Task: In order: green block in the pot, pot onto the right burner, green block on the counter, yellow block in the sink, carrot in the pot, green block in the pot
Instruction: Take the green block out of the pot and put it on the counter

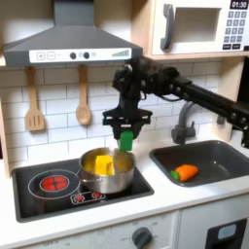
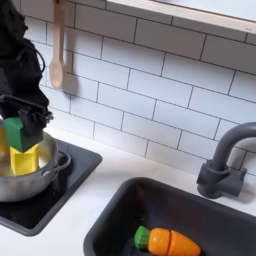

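My gripper (image 1: 126, 137) hangs above the pot's right side, shut on the green block (image 1: 126, 141), which is lifted clear of the rim. In the second exterior view the gripper (image 2: 18, 130) holds the green block (image 2: 17, 134) just over the pot. The shiny steel pot (image 1: 108, 176) sits on the right burner of the black stovetop, with the yellow block (image 1: 103, 164) inside it; the pot (image 2: 30, 178) and yellow block (image 2: 26, 160) appear at the second exterior view's left. The orange carrot (image 1: 184, 172) lies in the dark sink (image 1: 216, 156), also seen as carrot (image 2: 166, 241) in sink (image 2: 230, 210).
The faucet (image 2: 226, 160) stands behind the sink. Two wooden utensils (image 1: 84, 97) hang on the tiled wall. A red-ringed burner (image 1: 51, 182) lies left of the pot. The pale counter (image 1: 160, 199) runs between stovetop and sink. A microwave (image 1: 199, 26) sits overhead.
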Controlling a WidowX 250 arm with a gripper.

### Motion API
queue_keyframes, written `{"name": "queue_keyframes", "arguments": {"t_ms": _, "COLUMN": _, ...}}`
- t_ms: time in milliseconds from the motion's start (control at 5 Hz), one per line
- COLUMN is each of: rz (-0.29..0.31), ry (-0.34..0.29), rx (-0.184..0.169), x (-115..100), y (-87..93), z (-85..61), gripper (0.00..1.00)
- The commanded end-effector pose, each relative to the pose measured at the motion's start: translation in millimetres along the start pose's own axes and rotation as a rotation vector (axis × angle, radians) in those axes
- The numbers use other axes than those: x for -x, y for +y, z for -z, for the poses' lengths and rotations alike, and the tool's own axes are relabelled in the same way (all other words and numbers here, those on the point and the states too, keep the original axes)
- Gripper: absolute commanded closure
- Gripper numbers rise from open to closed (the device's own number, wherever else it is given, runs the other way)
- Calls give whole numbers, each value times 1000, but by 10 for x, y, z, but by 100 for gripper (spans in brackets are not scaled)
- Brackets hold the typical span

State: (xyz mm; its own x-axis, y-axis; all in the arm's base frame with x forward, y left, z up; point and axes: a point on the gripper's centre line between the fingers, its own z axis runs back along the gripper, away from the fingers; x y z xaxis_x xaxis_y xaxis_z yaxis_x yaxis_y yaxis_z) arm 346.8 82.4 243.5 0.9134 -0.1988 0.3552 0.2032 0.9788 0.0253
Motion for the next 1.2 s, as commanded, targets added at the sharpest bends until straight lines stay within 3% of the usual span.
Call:
{"name": "queue_keyframes", "arguments": {"t_ms": 0, "rz": 16, "ry": 6, "rx": 49, "x": 17, "y": -317, "z": -102, "gripper": 100}}
{"name": "queue_keyframes", "arguments": {"t_ms": 200, "rz": 13, "ry": 6, "rx": 62, "x": 57, "y": -447, "z": -119, "gripper": 100}}
{"name": "queue_keyframes", "arguments": {"t_ms": 600, "rz": -22, "ry": 61, "rx": 103, "x": 231, "y": -688, "z": 5, "gripper": 100}}
{"name": "queue_keyframes", "arguments": {"t_ms": 1000, "rz": -49, "ry": 90, "rx": 96, "x": 296, "y": -735, "z": 204, "gripper": 100}}
